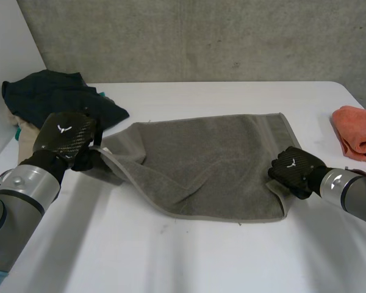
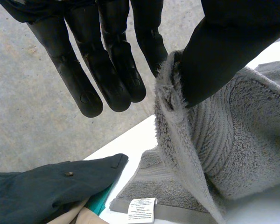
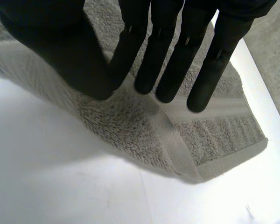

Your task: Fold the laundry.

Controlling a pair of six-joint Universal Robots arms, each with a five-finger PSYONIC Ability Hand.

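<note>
Head view: grey towel [image 1: 207,165], lengthwise between the arms, is pinched by left hand [image 1: 64,139]; right hand [image 1: 293,171] is closed on it at opposite end.

The white label [image 2: 142,210] on the grey towel [image 2: 252,154] hem bears print too small to read. A small white emblem marks the left hand [image 1: 64,137] and the right hand [image 1: 296,168].

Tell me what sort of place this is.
Probably a robot test bench rather than a home: a white table against a plain concrete wall, with a grey towel on it and a pile of dark clothes beside.
</note>
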